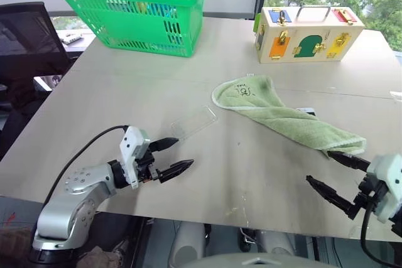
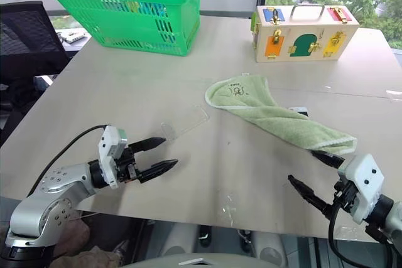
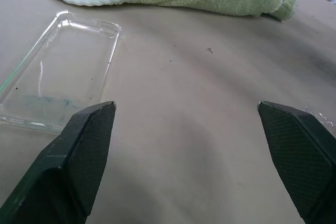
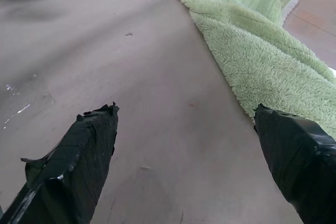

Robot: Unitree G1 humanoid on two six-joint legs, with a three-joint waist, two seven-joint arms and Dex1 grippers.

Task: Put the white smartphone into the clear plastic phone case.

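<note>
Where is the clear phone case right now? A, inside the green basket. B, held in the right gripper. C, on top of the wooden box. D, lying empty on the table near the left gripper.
D: the case lies flat and empty on the table, just ahead of the open left gripper.

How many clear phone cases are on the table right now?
1. The clear plastic phone case lies empty on the table, just ahead of the open left gripper and left of the green towel. Another could be hidden under the towel.
</note>
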